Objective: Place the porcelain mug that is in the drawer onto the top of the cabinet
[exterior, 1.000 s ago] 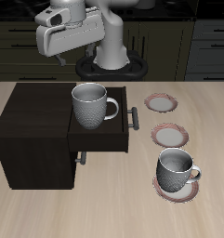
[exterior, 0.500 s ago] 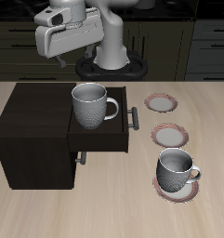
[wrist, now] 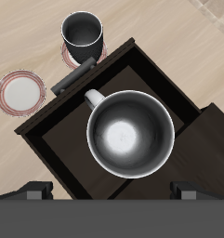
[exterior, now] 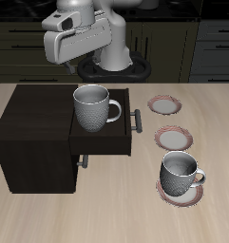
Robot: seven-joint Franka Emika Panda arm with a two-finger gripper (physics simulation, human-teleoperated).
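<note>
The porcelain mug (exterior: pixel 94 106) is large, light grey and speckled, with a pale inside. It stands upright in the open top drawer (exterior: pixel 128 136) of the dark cabinet (exterior: pixel 32 112), its handle toward the drawer front. My gripper (exterior: pixel 73 63) hangs open and empty above the cabinet's back edge, higher than the mug and not touching it. In the wrist view the mug (wrist: pixel 132 132) lies ahead of the gripper (wrist: pixel 112 191), above the line of the spread fingertips (wrist: pixel 34 191), inside the drawer (wrist: pixel 58 139).
A smaller mug with a dark inside (exterior: pixel 180 173) stands on a plate near the table's front edge, also seen in the wrist view (wrist: pixel 83 31). Two empty plates (exterior: pixel 166 104) (exterior: pixel 174 139) lie beside the drawer. The lower drawer front has its own handle (exterior: pixel 84 161).
The gripper has moved a little toward the mug and the drawer side. The mug, drawer and plates have not moved.
</note>
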